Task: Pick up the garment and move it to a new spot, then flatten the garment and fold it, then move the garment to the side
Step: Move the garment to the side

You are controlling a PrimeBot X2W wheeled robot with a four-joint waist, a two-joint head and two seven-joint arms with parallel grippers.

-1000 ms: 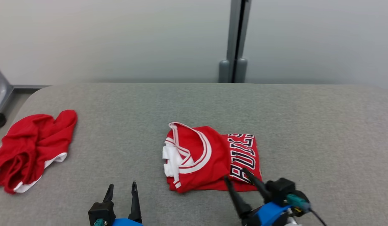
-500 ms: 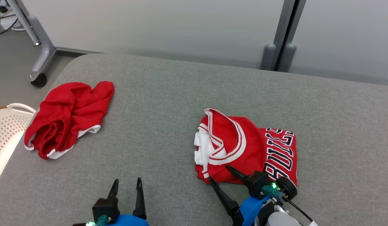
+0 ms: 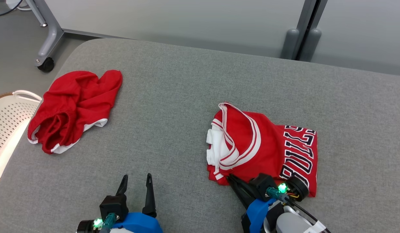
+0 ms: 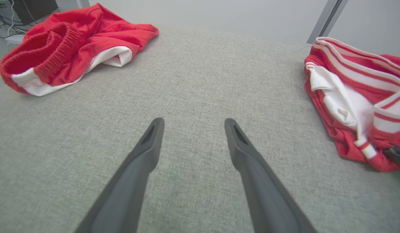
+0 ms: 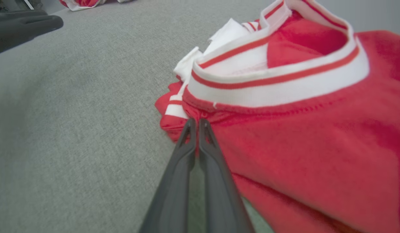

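The garment (image 3: 261,145) is a red jersey with white-striped trim and black lettering, lying folded on the grey padded table (image 3: 174,81), right of centre. My right gripper (image 3: 230,177) is at its near left corner, jaws pressed together. In the right wrist view the garment (image 5: 300,136) puckers where the gripper (image 5: 195,121) pinches its red edge below the collar band. My left gripper (image 3: 137,177) hovers open over bare table, well left of the garment (image 4: 348,97). Nothing lies between the left gripper's (image 4: 194,122) fingers.
Crumpled red shorts (image 3: 73,106) with white trim lie at the table's left end and show in the left wrist view (image 4: 67,42). A white perforated basket (image 3: 8,116) stands off the table's left edge. A wheeled stand leg (image 3: 46,48) and a grey post (image 3: 300,35) stand beyond the far edge.
The head camera has turned and tilted, shifting the whole picture. My right gripper moved left along the garment's near edge and closed on its corner. The left gripper stayed open.
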